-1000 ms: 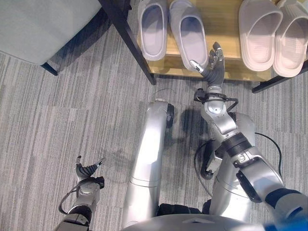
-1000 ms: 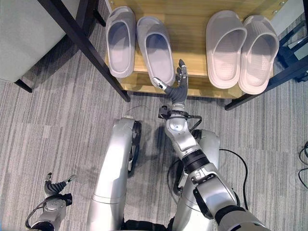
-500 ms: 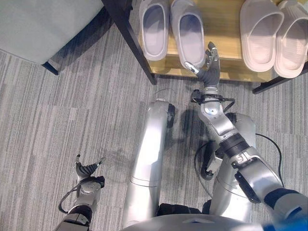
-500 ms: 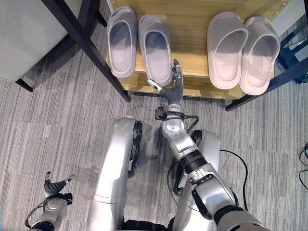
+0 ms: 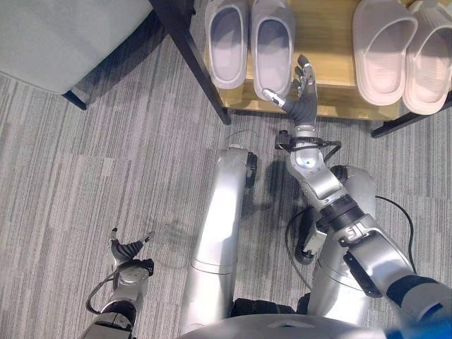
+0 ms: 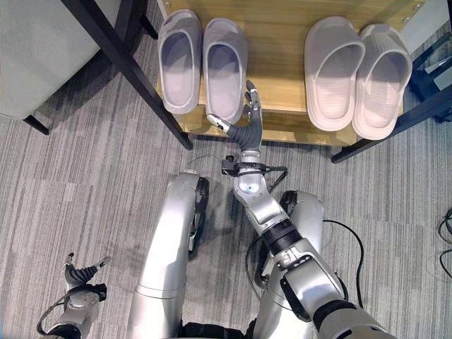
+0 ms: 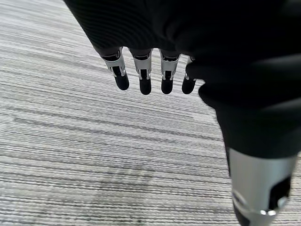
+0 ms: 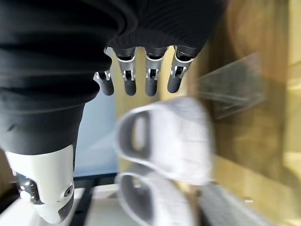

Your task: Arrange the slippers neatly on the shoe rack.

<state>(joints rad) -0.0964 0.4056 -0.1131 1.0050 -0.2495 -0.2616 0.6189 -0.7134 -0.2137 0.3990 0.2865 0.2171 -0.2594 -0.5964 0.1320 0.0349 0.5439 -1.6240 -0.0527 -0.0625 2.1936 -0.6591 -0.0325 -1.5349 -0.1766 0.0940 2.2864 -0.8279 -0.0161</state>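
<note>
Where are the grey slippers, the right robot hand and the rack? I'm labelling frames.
grey slippers point(image 6: 225, 72): right eye view, insole of the right one.
right robot hand point(image 5: 300, 101): left eye view, dark palm.
rack point(image 6: 282, 63): right eye view, bare wooden shelf.

Grey striped carpet point(image 5: 106, 155) covers the floor, with what may be a grey seat point(image 5: 63, 35) nearby.
</note>
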